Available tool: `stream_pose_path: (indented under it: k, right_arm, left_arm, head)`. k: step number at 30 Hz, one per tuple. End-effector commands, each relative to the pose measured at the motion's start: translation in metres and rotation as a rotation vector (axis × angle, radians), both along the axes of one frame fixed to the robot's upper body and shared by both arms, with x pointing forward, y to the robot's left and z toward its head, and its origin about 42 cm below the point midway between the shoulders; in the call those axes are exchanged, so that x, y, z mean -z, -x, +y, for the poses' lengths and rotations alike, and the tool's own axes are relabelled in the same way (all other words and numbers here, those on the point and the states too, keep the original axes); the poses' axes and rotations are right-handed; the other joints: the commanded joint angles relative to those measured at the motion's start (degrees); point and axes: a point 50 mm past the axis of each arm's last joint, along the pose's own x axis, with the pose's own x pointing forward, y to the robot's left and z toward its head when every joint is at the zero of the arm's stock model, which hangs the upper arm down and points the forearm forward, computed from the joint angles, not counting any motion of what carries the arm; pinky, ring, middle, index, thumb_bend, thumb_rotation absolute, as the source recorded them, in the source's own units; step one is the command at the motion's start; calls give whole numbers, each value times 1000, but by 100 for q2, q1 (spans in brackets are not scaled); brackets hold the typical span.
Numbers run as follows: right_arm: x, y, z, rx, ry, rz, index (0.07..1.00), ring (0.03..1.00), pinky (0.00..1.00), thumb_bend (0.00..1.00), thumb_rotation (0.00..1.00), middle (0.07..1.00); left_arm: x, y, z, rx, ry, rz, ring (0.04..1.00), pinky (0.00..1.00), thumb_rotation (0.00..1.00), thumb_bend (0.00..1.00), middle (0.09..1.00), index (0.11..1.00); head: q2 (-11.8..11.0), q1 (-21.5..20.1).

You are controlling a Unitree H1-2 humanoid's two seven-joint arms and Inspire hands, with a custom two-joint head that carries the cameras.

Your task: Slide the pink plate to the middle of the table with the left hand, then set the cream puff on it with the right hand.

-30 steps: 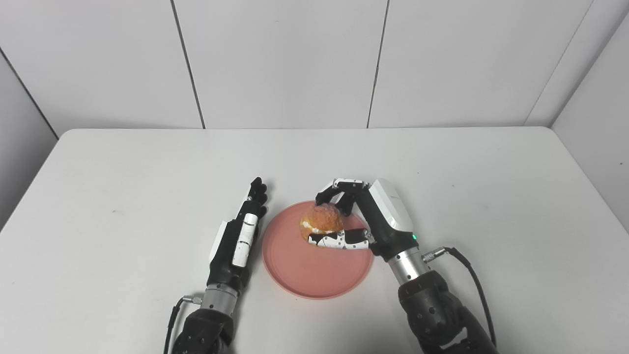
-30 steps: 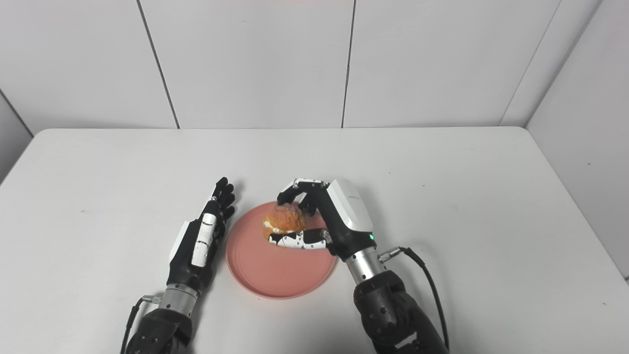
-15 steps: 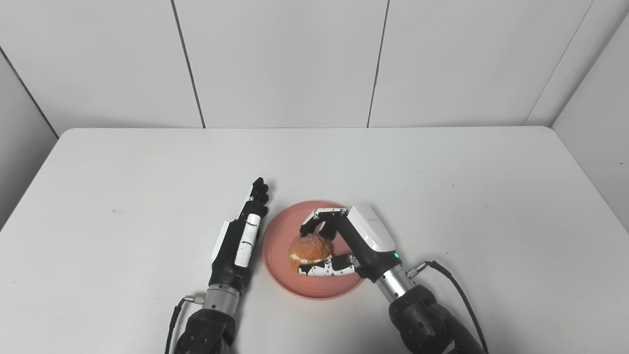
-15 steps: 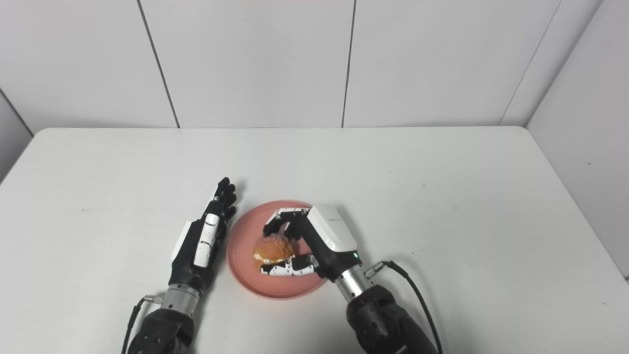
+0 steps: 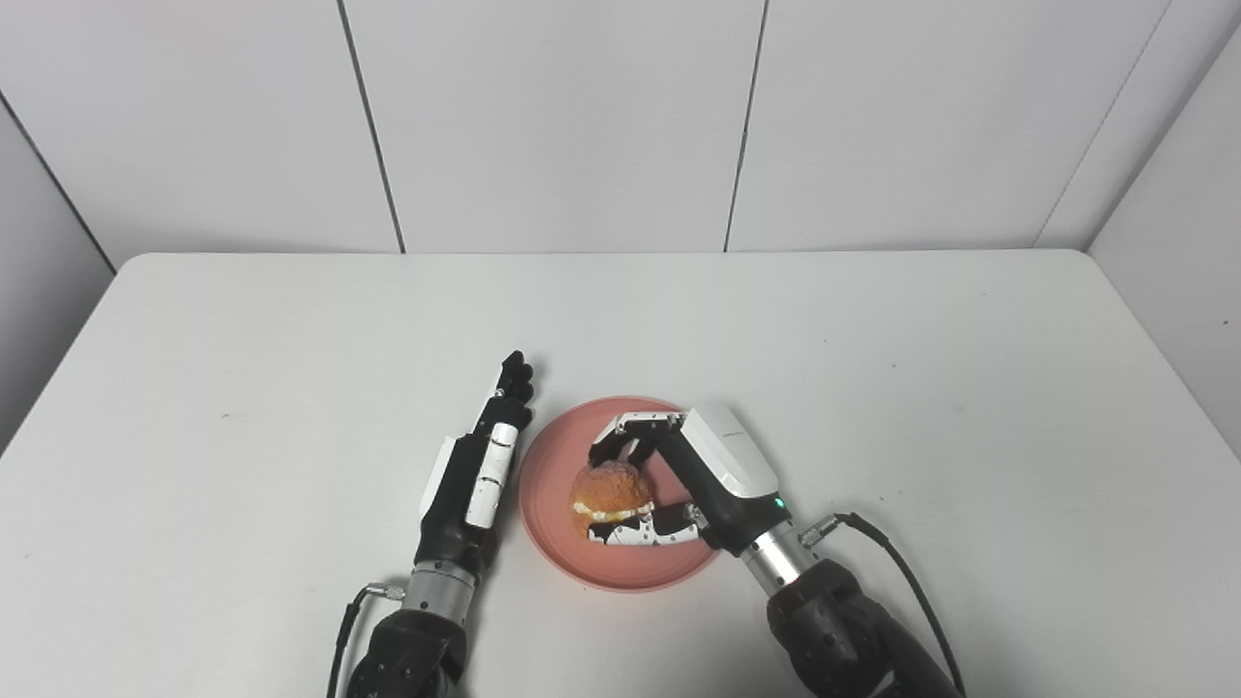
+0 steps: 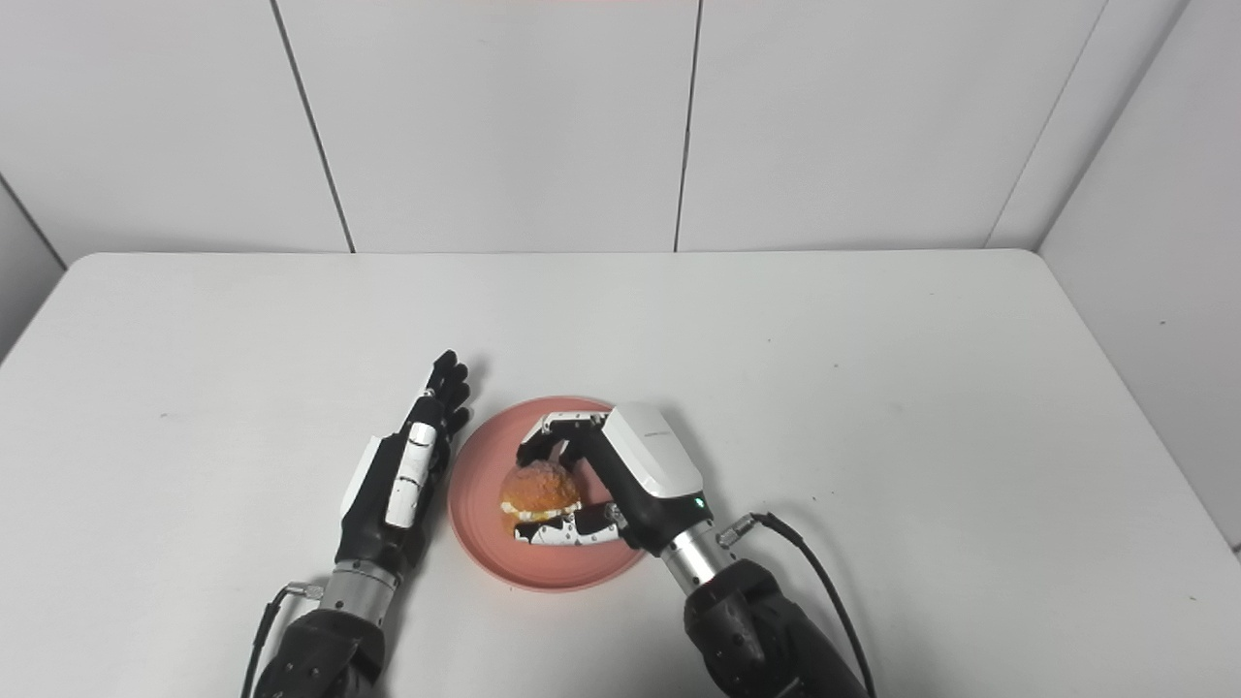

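The pink plate (image 5: 553,475) lies on the white table (image 5: 291,339) near the front middle. The golden cream puff (image 5: 609,491) with a white cream line rests on the plate's centre. My right hand (image 5: 679,475) is over the plate, its fingers and thumb still closed around the puff. My left hand (image 5: 480,465) lies flat on its edge, fingers straight, just left of the plate's rim and holding nothing. The same scene shows in the right eye view, with the puff (image 6: 538,490) and right hand (image 6: 620,475).
The table's back edge meets a white panelled wall (image 5: 582,116). A black cable (image 5: 902,582) trails from my right wrist over the table at the front right.
My right hand carried the cream puff from the plate's far rim toward me and lowered it onto the plate's centre. In the last half second it barely moved. The left hand stayed put.
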Motion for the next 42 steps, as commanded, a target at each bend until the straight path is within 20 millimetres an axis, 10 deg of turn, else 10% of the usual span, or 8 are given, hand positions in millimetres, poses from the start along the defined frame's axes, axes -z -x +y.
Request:
stream_pose_path:
  k: [1, 4, 5, 9, 37, 42]
  right_arm:
    - [-18, -4, -4, -7, -27, -98, 498, 729, 630, 499, 123, 758]
    - [-22, -4, -5, -13, -30, -119, 499, 780, 692, 500, 145, 813]
    - [-23, -4, -5, -16, -31, -126, 674, 806, 734, 524, 232, 832]
    - [-24, -5, -7, -27, -19, -145, 806, 844, 826, 558, 377, 855]
    - [-19, 4, -23, 59, -264, -30, 976, 934, 821, 672, 855, 972]
    - [-14, 10, -29, 153, -337, 5, 989, 825, 686, 697, 946, 981]
  left_arm:
    - [32, 22, -2, -2, 1, 98, 1000, 999, 1000, 613, 1000, 1000]
    - [34, 22, -2, -3, 8, 97, 1000, 1000, 1000, 606, 1000, 1000]
    - [34, 22, -2, -4, 9, 98, 1000, 1000, 1000, 610, 1000, 1000]
    - [34, 22, -2, -3, 8, 103, 1000, 1000, 1000, 614, 1000, 1000]
    - [31, 18, -5, -66, 72, 119, 1000, 999, 1000, 634, 1000, 1000]
    - [29, 15, -3, -84, 77, 117, 1000, 1000, 1000, 646, 1000, 1000]
  head:
    - [3, 3]
    - [3, 3]
    - [3, 3]
    - [17, -26]
    - [30, -26]
    - [42, -17]
